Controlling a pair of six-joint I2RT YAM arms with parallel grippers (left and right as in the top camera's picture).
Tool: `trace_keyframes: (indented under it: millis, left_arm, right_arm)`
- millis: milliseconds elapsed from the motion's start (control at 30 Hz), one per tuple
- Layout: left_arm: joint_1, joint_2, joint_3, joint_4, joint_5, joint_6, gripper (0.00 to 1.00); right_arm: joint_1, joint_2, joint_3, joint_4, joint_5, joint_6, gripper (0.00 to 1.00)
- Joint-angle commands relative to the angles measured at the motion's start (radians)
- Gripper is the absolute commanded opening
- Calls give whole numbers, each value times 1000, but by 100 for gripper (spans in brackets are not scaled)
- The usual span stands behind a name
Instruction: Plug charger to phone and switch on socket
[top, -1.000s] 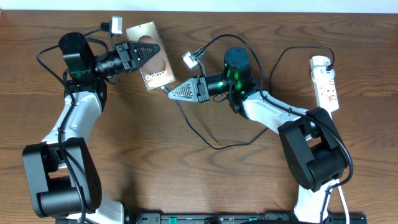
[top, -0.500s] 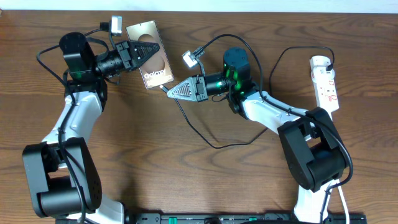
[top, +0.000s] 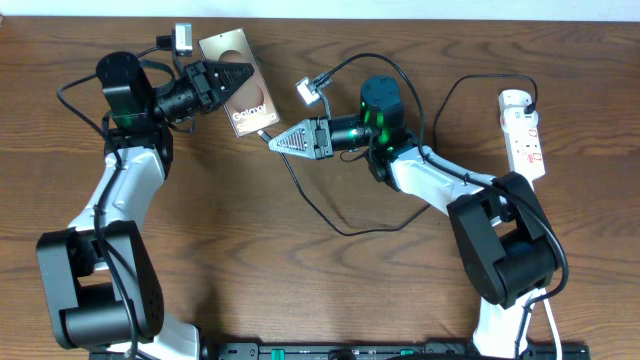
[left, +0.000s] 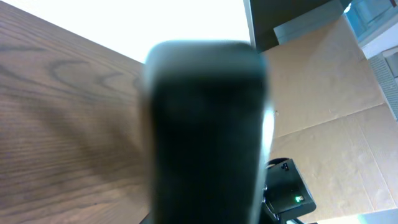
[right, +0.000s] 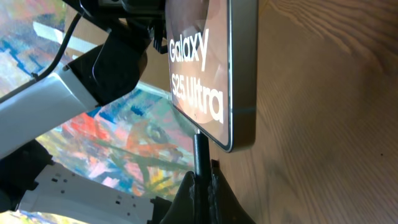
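Phone (top: 245, 95): gripped near the far edge of the table (top: 300, 300), bronze screen and "Galaxy" lettering turned up.
Left gripper (top: 243, 74): clamped on the phone from its left side.
Right gripper (top: 272, 143): pinched shut on the connector end of the charger (top: 330, 222).
Connector tip (right: 199, 152): set against the phone's short lower edge; whether it is seated cannot be told.
Cable: looped across the table toward the right.
Socket (top: 527, 135): laid at the right edge, well apart from the phone; a black plug (top: 530, 98) is held in its far end.

Bronze phone (top: 245, 95), black charger (right: 200, 152), white socket (top: 525, 135)
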Motion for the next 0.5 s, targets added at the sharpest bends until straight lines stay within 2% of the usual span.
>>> trace_keyframes:
  millis: [0, 467]
  left_arm:
    - [-28, 0, 10, 29, 47, -20, 7]
    - [-29, 0, 10, 61, -21, -41, 7]
  right_arm:
    - [-12, 4, 15, 9, 130, 33, 1]
    - [-18, 4, 15, 60, 195, 90, 1]
